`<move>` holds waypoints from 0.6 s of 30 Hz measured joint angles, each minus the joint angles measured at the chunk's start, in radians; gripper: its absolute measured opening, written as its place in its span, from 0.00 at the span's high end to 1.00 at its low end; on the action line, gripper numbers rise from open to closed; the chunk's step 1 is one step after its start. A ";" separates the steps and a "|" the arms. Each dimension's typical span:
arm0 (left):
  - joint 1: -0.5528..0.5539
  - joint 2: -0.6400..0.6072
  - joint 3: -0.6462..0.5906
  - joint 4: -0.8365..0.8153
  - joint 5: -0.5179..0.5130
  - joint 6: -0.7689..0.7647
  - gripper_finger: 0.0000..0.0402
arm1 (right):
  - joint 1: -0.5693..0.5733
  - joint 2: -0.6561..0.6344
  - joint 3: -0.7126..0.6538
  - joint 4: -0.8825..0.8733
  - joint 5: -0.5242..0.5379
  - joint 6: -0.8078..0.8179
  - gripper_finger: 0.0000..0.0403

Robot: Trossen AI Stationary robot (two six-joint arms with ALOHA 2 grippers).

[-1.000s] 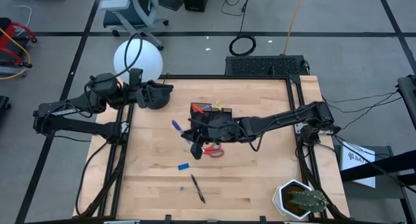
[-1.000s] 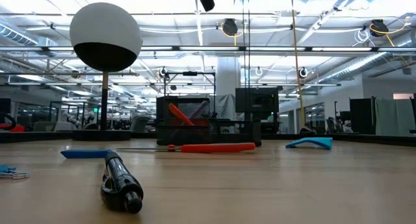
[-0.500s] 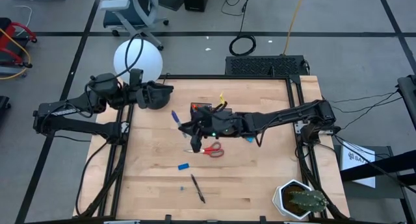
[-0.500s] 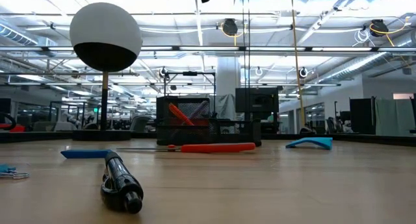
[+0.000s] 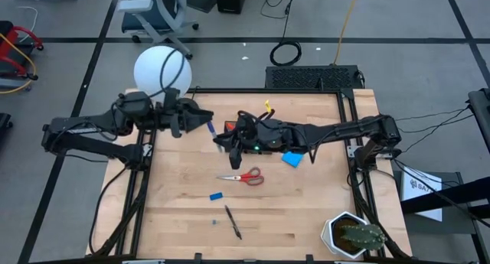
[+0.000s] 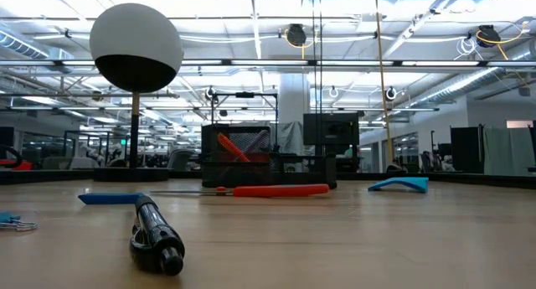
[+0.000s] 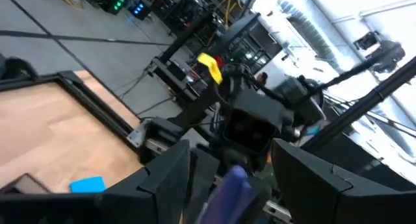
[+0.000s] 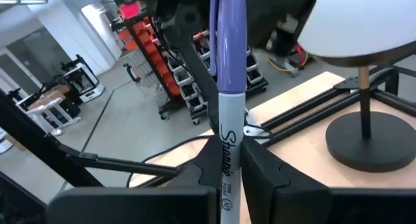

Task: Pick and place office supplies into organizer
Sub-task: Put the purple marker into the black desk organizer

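Since a second ago, the right gripper has lifted the marker higher — fingers clamped on it — toward the left gripper, whose fingers are apart; likely a handover, beside the organizer.

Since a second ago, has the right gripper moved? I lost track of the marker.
Yes. The right gripper, holding the marker, went from beside the scissors toward the lamp.
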 joint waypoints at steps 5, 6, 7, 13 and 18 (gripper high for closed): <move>-0.031 0.055 0.000 0.078 0.001 0.007 0.45 | -0.001 -0.001 0.000 0.006 -0.003 0.000 0.94; -0.037 0.064 0.000 0.090 0.001 0.007 0.45 | -0.001 -0.001 0.000 0.007 -0.004 0.000 0.94; -0.042 0.072 0.000 0.096 0.001 0.008 0.45 | 0.000 -0.001 0.000 0.007 -0.005 0.000 0.94; -0.072 0.106 0.000 0.096 0.001 0.052 0.45 | 0.000 -0.001 0.000 0.007 -0.017 0.000 0.94; -0.089 0.111 -0.002 0.092 -0.003 0.110 0.45 | 0.000 -0.001 0.000 0.008 -0.024 0.003 0.94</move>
